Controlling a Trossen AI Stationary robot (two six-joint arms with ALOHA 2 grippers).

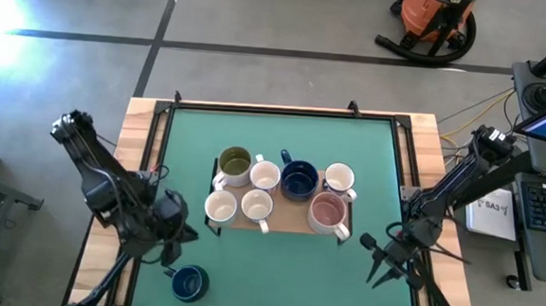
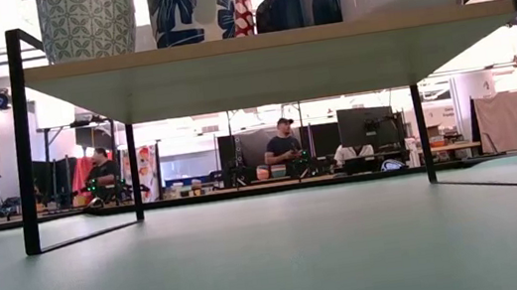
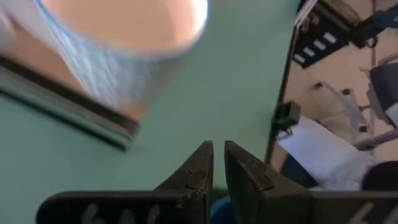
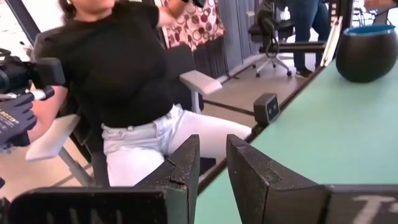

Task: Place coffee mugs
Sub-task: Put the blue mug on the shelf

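Several coffee mugs stand on a small black-framed rack (image 1: pixel 290 222) at the table's middle, among them an olive-green-inside one (image 1: pixel 235 164), a dark navy one (image 1: pixel 298 179) and a pinkish one (image 1: pixel 327 211). Another dark navy mug (image 1: pixel 189 283) stands upright on the green mat near the front left; it also shows in the right wrist view (image 4: pixel 367 53). My left gripper (image 1: pixel 181 235) hovers just beyond that mug, shut and empty (image 3: pixel 217 168), facing a blurred pale mug (image 3: pixel 124 37) on the rack. My right gripper (image 1: pixel 379 276) is at the front right, open and empty (image 4: pixel 213 155).
The rack's top board (image 2: pixel 267 59) stands on thin black legs (image 2: pixel 22 146), with free mat beneath and around it. A wooden border (image 1: pixel 139 164) rims the mat. A seated person (image 4: pixel 124 81) is beyond the table's edge. More people sit in the room behind (image 2: pixel 284 147).
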